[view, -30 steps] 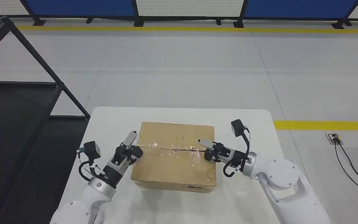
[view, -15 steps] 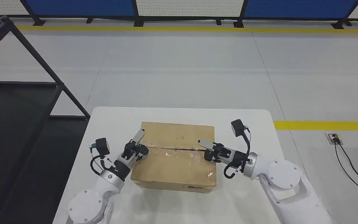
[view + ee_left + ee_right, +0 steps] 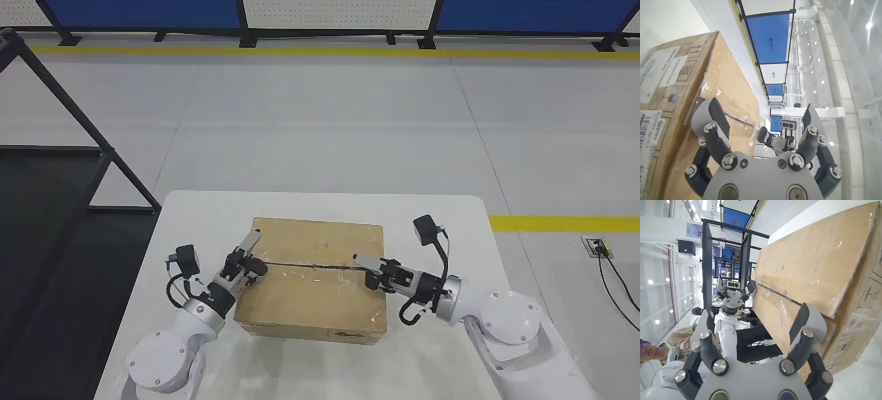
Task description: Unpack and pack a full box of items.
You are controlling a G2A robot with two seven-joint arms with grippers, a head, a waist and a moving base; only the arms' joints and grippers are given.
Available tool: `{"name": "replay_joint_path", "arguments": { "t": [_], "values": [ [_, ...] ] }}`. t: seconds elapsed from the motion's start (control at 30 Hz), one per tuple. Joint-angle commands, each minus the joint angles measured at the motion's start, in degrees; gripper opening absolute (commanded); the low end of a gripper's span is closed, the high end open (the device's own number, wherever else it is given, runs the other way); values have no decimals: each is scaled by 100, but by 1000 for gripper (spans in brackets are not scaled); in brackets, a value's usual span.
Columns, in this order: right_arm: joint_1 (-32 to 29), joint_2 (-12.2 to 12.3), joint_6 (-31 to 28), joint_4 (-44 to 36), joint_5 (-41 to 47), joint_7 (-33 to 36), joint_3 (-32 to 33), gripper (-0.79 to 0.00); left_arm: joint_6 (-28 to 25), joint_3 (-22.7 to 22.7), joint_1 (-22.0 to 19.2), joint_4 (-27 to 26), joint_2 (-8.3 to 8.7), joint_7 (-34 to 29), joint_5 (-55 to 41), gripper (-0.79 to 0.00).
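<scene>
The taped seam [image 3: 310,266] of the cardboard box [image 3: 312,305] runs straight from the left gripper [image 3: 251,256] to the right gripper [image 3: 368,268] (both spread wide), each equally near its end.

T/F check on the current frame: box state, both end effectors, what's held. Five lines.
1. The box sits on the table. True.
2. Its flaps are folded wide open. False: they are down, meeting at a seam across the top.
3. The left end effector and right end effector are both open. True.
4. The left end effector holds an item from the box. False: it holds nothing.
5. The two end effectors are at opposite ends of the seam. True.
</scene>
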Motion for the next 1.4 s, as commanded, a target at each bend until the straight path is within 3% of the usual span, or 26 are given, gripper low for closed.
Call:
{"name": "replay_joint_path", "arguments": {
  "t": [0.0,0.27,0.47,0.73,1.07,1.23,1.37],
  "values": [
    [-89,19,-186,-100,6,75,57,0,-3,8,-10,14,1,-2,-15,0],
    [-451,111,-780,-559,-416,428,148,0,-114,22,-26,-5,1,67,-137,0],
    [-505,108,-758,-677,-527,128,51,0,-196,-48,-29,-87,-7,230,-382,0],
    [-706,115,-1025,-1053,-926,-409,0,0,-135,25,-172,187,-11,294,-394,0],
    [-722,114,-1090,-1084,-963,-477,-2,0,-118,99,-291,366,-6,211,-440,0],
    [-1043,152,-1732,-1517,-2431,-1221,-23,0,-109,129,-311,402,-3,204,-443,0],
    [-1449,205,-2350,-1914,-4318,-1792,-112,0,-102,165,-332,434,-3,210,-442,0]
  ]
}}
